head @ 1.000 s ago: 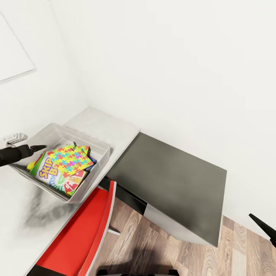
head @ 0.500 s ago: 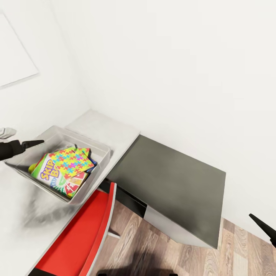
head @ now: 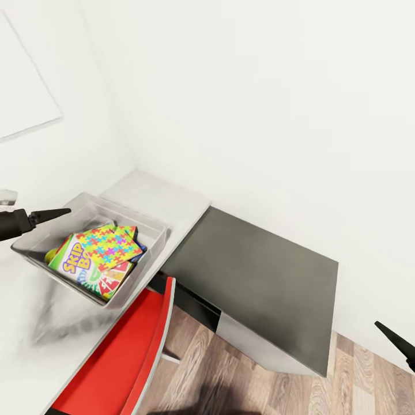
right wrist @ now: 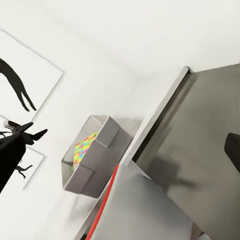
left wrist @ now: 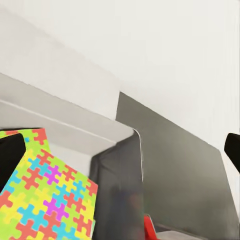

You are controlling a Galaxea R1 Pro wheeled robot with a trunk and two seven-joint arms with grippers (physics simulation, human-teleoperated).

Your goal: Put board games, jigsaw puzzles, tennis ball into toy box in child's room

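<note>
- White walls, plank floor, corner of the room; pale grey table against the wall, lower dark cabinet butted to its side.
- Toy box near the table's front edge, above the red chair tucked under; probably set there for easy reach from the robot's side.
- Inside the box: jigsaw puzzle on top, lying flat and slightly skewed; SKIP-BO game beneath, partly covered; a red printed box under both; a sliver of blue box at the puzzle's far edge; a yellow-green bit, likely the tennis ball, wedged against the wall by SKIP-BO.
- Loose stacking suggests dropping in rather than tidy placing.
- Left gripper above the box's near-left rim, holding nothing; in the left wrist view, fingers at opposite edges with the puzzle and box wall between, so spread wide.
- Right gripper low at the far right, well apart from the box, over the floor beside the cabinet; parked out of the way, by the look of it; fingertips at opposite edges of the right wrist view, so apart, empty.
- No toys visible on the bare tabletop; task seemingly at or near its end, though exact count in the box impossible to confirm.
</note>
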